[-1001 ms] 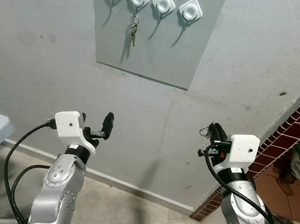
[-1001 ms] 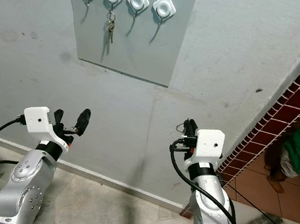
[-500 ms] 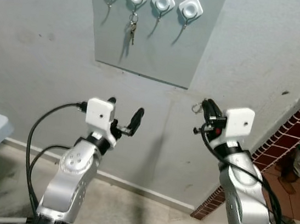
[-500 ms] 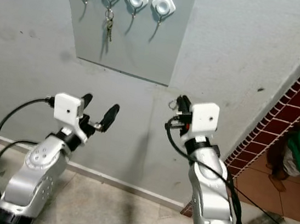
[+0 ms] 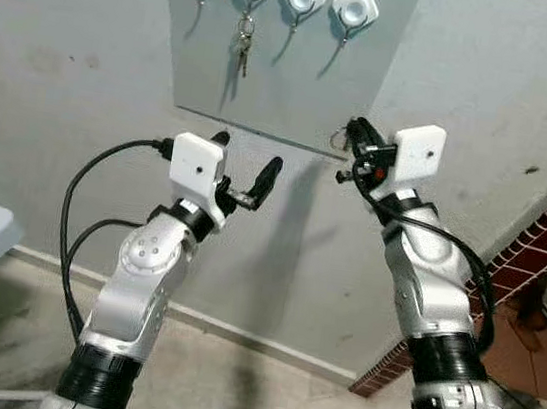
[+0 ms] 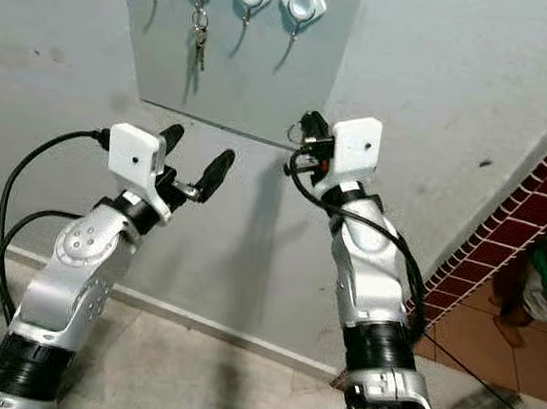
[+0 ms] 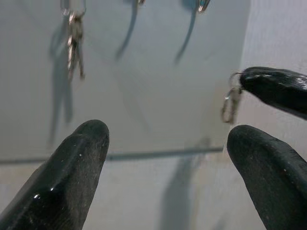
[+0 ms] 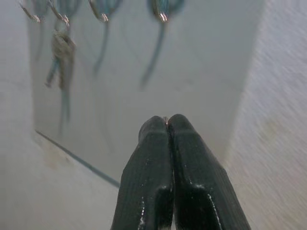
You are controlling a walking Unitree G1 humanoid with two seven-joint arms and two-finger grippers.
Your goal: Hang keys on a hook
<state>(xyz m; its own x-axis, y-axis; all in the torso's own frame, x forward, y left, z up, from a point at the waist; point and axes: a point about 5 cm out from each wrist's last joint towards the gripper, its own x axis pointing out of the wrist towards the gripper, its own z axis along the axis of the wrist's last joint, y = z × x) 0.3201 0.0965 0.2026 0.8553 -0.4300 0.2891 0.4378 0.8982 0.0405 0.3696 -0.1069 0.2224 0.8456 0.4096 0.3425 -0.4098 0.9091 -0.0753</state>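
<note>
Right tool (image 5: 355,135) is pinching the key ring (image 7: 230,103) below the hooks (image 5: 354,13); thin grip risks dropping it; left tool (image 5: 243,165) is gaping

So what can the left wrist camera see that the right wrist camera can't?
Left wrist view: the key ring dangling from the tip of the right gripper, seen just above the tip of the left gripper's right-hand finger.

Right wrist view: the right gripper's own fingers pressed together, with just a glint of metal at their tips, so the ring itself is mostly hidden.

Both: the grey board, its hooks, and the keys already hanging on one.
</note>
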